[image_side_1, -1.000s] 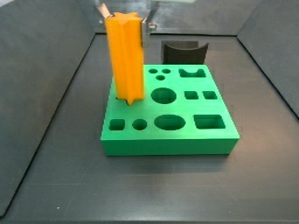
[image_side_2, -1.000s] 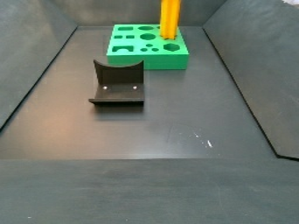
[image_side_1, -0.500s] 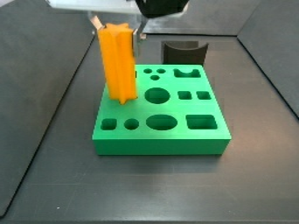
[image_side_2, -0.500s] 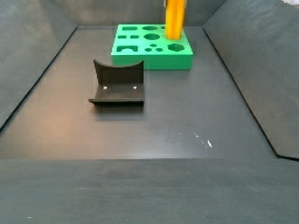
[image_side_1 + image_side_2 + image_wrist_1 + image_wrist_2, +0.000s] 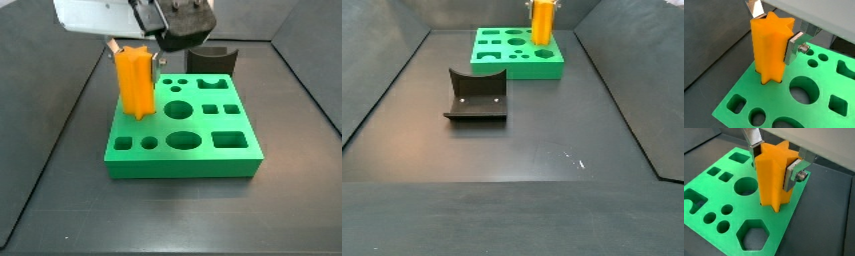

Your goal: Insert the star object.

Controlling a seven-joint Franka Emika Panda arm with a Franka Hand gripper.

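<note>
In both wrist views the upper body of the gripper [image 5: 774,31] is cut off by the picture edge; the two silver fingers [image 5: 796,170] show, one on each side of the star object [image 5: 771,47]. The foot of the star object [image 5: 773,175] hides the hole of the green block [image 5: 817,107] below it. Parts of the green block [image 5: 724,203] run out of both wrist views. In a side view the gripper [image 5: 543,3] is mostly above the frame, too small to judge.
</note>
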